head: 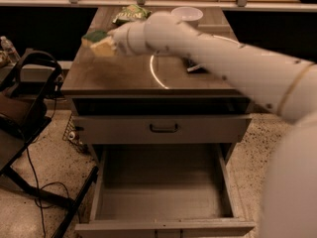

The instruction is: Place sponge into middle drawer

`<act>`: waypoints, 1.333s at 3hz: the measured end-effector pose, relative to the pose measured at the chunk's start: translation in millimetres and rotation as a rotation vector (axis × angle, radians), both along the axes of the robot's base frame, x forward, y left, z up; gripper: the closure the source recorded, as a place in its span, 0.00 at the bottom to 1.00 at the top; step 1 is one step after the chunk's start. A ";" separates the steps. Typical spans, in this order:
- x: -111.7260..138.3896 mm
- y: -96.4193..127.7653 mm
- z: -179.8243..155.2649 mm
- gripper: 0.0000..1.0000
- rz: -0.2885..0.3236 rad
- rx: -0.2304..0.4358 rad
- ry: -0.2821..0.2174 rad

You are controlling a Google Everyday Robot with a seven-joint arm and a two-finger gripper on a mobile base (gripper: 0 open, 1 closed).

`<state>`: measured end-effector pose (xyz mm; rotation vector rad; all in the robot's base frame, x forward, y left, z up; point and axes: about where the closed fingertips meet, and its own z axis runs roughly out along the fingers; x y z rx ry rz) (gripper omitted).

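The sponge (100,42), pale yellow foam with a dark green top, is held at the tip of my gripper (111,41) above the left part of the wooden tabletop (124,73). The gripper is shut on the sponge, and my white arm reaches in from the right across the table. The middle drawer (163,200) is pulled wide open below the table's front; its flat grey bottom is bare. It lies well below and toward the camera from the gripper.
A grey drawer front with a black handle (163,128) sits above the open drawer. A green snack bag (130,15) and a white bowl (186,15) stand at the table's back. A black stand (25,93) and floor cables (39,192) are at the left.
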<state>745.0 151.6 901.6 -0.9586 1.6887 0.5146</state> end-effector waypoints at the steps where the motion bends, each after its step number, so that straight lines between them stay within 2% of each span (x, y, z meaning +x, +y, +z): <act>1: -28.7 -69.3 88.0 1.00 -0.048 -0.091 -0.037; 2: -43.6 -101.1 117.4 1.00 -0.076 -0.142 -0.028; 3: -66.9 -132.3 115.0 1.00 -0.072 -0.182 -0.006; 4: -100.3 -168.9 93.7 1.00 -0.059 -0.212 0.018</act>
